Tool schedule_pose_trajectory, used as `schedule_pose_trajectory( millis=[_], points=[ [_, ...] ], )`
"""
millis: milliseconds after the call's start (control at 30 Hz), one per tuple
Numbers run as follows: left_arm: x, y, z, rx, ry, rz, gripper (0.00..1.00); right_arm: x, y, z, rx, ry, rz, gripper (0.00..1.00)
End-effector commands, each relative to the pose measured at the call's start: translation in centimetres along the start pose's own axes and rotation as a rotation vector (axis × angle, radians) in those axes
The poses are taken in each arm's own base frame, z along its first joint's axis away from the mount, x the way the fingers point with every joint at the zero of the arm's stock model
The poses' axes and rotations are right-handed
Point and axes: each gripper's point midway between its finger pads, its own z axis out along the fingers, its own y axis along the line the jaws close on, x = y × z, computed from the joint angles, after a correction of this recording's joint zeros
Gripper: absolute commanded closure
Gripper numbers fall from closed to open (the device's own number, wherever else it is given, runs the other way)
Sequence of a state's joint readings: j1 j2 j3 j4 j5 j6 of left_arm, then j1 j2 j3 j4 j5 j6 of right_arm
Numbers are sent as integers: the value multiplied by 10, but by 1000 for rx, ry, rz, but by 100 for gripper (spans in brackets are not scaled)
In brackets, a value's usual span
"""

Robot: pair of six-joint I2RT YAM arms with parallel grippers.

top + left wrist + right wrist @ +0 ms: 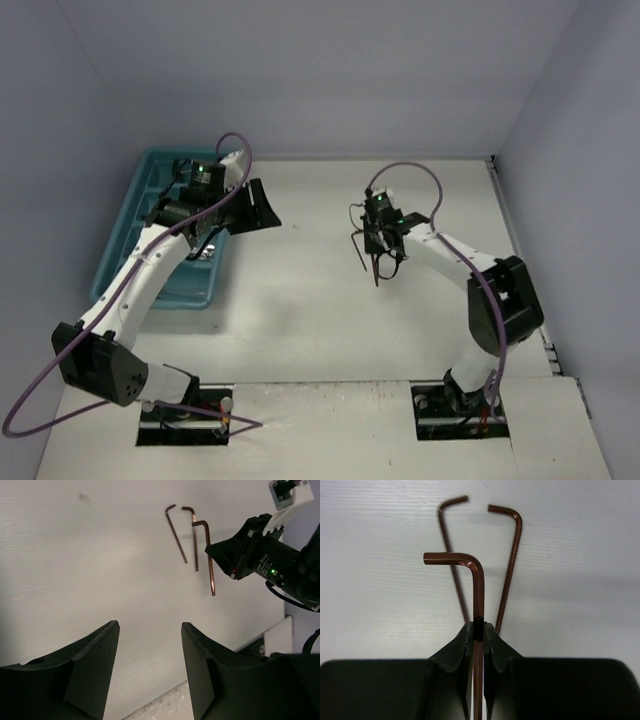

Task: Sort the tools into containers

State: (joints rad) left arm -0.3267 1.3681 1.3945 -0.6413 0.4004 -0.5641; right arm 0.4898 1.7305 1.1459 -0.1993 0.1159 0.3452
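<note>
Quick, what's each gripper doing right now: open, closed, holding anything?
Left gripper: open, holding nothing.
Right gripper: closed on a reddish-brown hex key.

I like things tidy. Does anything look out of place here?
Two thin brown bent keys lie loose on the white table, far from the blue tray. A third key is pinched in the right pincer. Nothing looks broken or spilled.
</note>
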Motion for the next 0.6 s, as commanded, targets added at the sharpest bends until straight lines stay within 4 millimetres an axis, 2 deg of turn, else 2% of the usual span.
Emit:
schedule_pose_trajectory(
  millis=[0, 100, 233, 400, 567],
  points=[
    [-19, -58, -9, 265, -55, 24, 50, -49, 32, -87, -210, -227, -119, 100],
    [-19, -84, -10, 370, -37, 23, 50, -53, 53, -125, -340, -292, -184, 100],
    [-16, -119, -13, 445, -32, 76, 50, -58, 72, -166, -447, -373, -251, 100],
    [-20, -133, -5, 471, -30, 51, 50, -61, 89, -190, -514, -416, -294, 100],
    [-14, -148, 10, 497, -2, 36, 50, -62, 102, -202, -555, -432, -315, 100]
  ],
)
